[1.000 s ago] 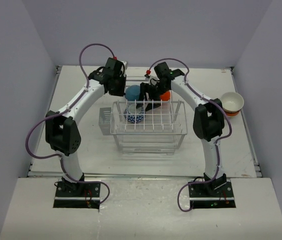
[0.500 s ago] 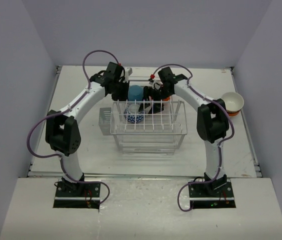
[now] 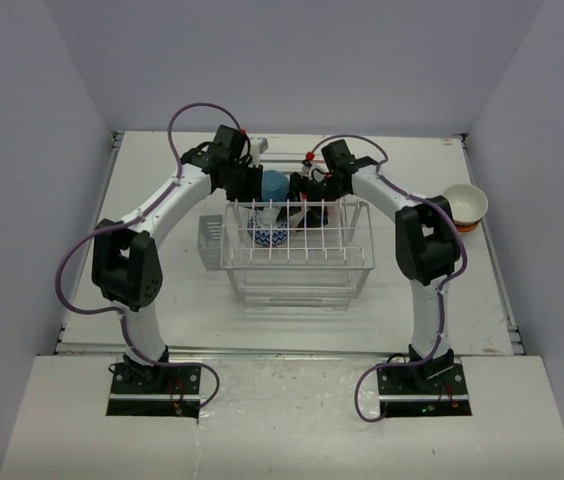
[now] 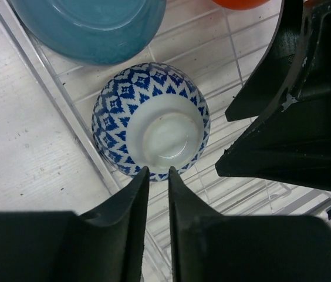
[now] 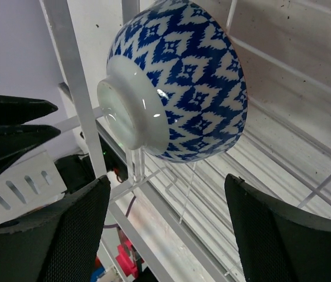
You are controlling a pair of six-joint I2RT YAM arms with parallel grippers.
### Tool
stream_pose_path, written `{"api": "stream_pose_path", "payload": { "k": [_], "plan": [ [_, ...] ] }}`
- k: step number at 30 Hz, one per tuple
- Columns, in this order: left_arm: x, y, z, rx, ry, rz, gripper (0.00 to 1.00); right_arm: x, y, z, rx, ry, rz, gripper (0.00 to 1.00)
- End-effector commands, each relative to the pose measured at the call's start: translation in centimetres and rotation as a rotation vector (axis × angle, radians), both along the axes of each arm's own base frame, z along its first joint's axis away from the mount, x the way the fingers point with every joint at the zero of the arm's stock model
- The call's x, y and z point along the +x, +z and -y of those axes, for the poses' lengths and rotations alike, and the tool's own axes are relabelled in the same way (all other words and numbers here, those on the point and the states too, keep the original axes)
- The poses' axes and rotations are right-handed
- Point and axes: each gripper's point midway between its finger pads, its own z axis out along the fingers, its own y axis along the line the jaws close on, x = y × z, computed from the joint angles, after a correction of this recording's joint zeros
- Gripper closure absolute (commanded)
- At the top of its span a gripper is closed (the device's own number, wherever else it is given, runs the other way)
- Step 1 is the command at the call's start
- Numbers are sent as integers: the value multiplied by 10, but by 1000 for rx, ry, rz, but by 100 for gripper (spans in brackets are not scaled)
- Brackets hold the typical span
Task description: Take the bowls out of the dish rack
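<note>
Blue-and-white patterned bowl (image 4: 151, 120): lodged foot-up at the left end of the dish rack (image 3: 302, 265), beside the blue bowl (image 4: 89, 26). Within 1 s the right end effector (image 5: 166, 182), spread, has been lowered towards it. The left end effector (image 4: 158, 171) is nearly pressed together and empty. Pickup is judged imminent.

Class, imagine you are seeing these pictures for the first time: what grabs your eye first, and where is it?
The blue-and-white patterned bowl stands out, turned over in the dish rack so its white foot shows, with the open right gripper facing it. A plain blue bowl lies beside it, and the left gripper, fingers nearly together, points at the patterned bowl.
</note>
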Motion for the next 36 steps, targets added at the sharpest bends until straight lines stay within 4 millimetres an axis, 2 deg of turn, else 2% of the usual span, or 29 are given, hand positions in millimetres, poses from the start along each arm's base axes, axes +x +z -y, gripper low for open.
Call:
{"api": "stream_pose_path", "payload": {
  "k": [1, 2, 4, 6, 17, 24, 28, 36],
  "plan": [
    [1, 1, -1, 7, -21, 3, 78, 3, 21, -3, 63, -6, 40, 21],
    [1, 0, -3, 20, -20, 5, 75, 4, 23, -3, 67, -8, 42, 21],
    [-1, -2, -7, 44, -17, 2, 59, 4, 23, -2, 70, -12, 39, 21],
    [-1, -3, -10, 60, -11, 8, 54, 5, 24, -1, 75, -21, 40, 20],
    [2, -10, -32, 167, 56, 17, 52, 7, 26, 2, 65, -45, 48, 20],
    [1, -20, -31, 174, 65, -5, 44, 8, 30, 2, 69, -45, 57, 18],
    [4, -18, -25, 144, 62, 1, 32, 8, 31, 4, 66, -46, 67, 16],
    [4, -31, -17, 134, 60, -38, 30, 7, 27, 15, 55, -63, 61, 16]
  ]
}}
